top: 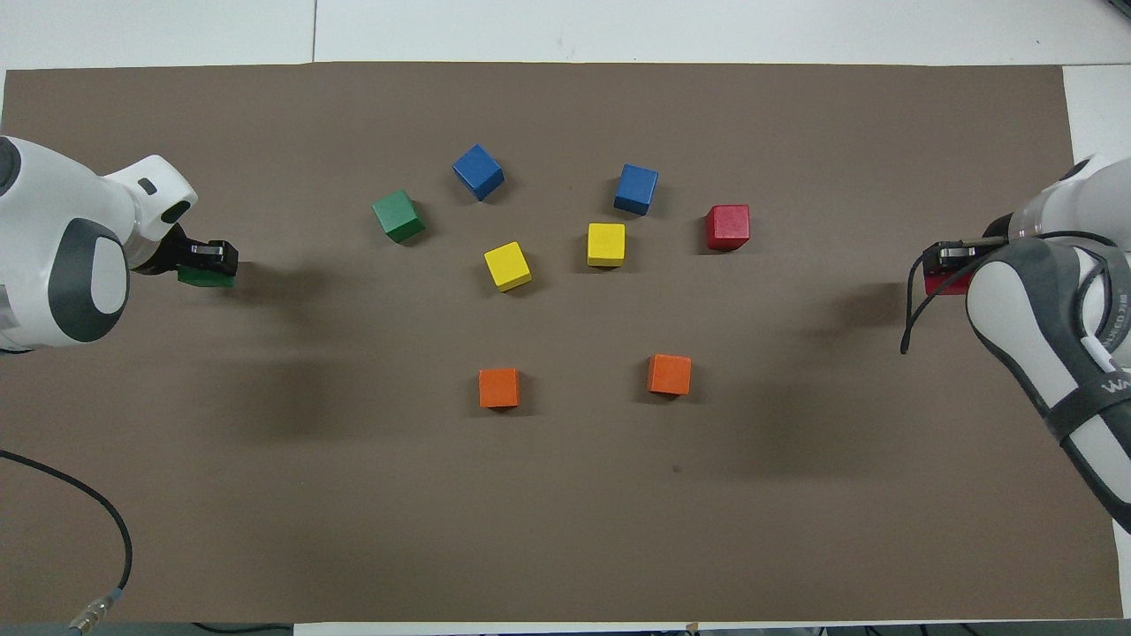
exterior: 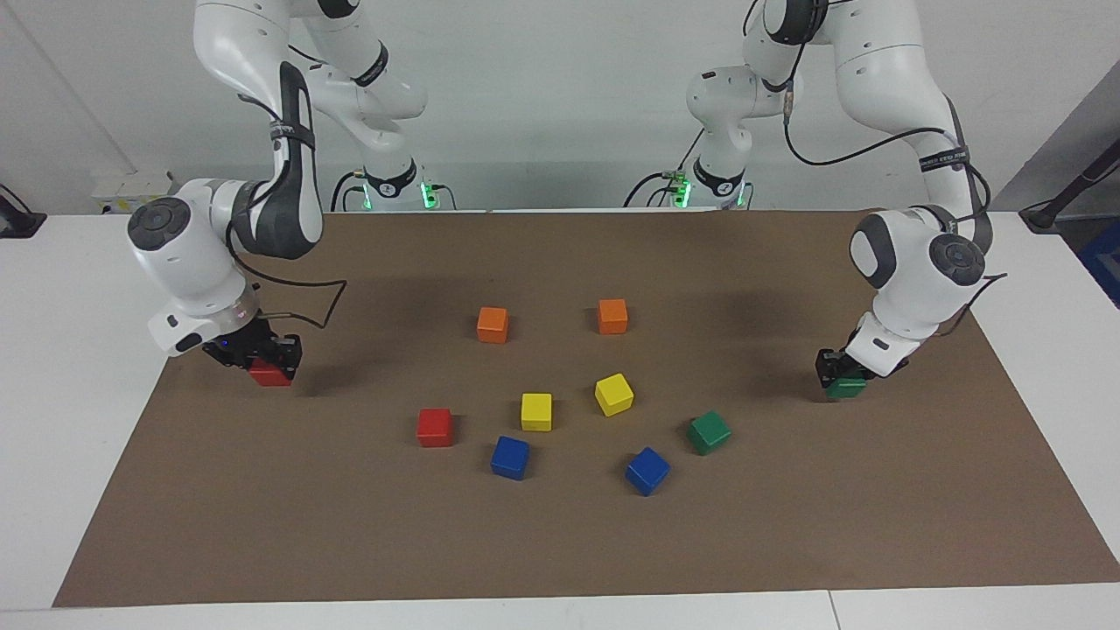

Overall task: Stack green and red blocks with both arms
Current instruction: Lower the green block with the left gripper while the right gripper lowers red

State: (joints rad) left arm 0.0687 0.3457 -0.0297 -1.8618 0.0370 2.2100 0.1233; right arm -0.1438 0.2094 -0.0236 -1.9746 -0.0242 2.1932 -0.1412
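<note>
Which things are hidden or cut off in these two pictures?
- Red block at the right gripper: the gripper covers its top in the facing view; the arm hides most of it overhead.
- Green block at the left gripper: partly covered in both views.
- Both arms: cut off by the overhead view's edges.

Little can be read. In the overhead view, the grey strap (top: 1091, 397) on the right arm (top: 1043, 309) bears white letters beginning "WA", cut by the picture's edge. White lettering on the left arm's strap (exterior: 943, 160) stays illegible.
</note>
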